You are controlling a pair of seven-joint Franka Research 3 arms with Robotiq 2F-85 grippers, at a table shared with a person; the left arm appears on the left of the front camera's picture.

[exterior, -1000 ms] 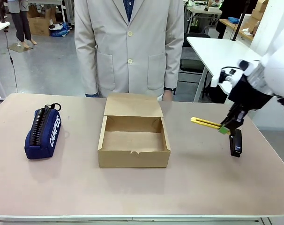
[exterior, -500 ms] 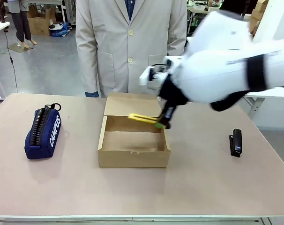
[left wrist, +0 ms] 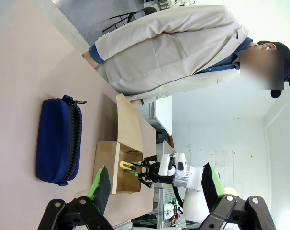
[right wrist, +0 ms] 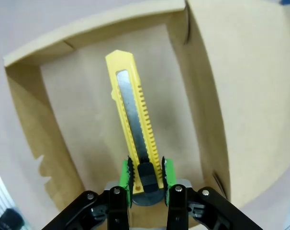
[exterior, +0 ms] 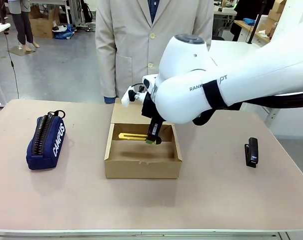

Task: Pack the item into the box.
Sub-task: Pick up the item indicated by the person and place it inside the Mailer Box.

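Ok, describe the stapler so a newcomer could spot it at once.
Start at the open cardboard box mid-table. Well to its right, alone, lies the stapler. It is small and black, unlike the navy pencil case left of the box.

Place: we read this as a robotics lab in an open workshop hall | Rig: we see a white robot arm (exterior: 241, 70) over a beige worktable (exterior: 141, 205) | Background: we see bare grey floor (exterior: 56, 75) and a cardboard carton (exterior: 41, 25) standing on it | People: we face a person in a pale coat (exterior: 136, 45)
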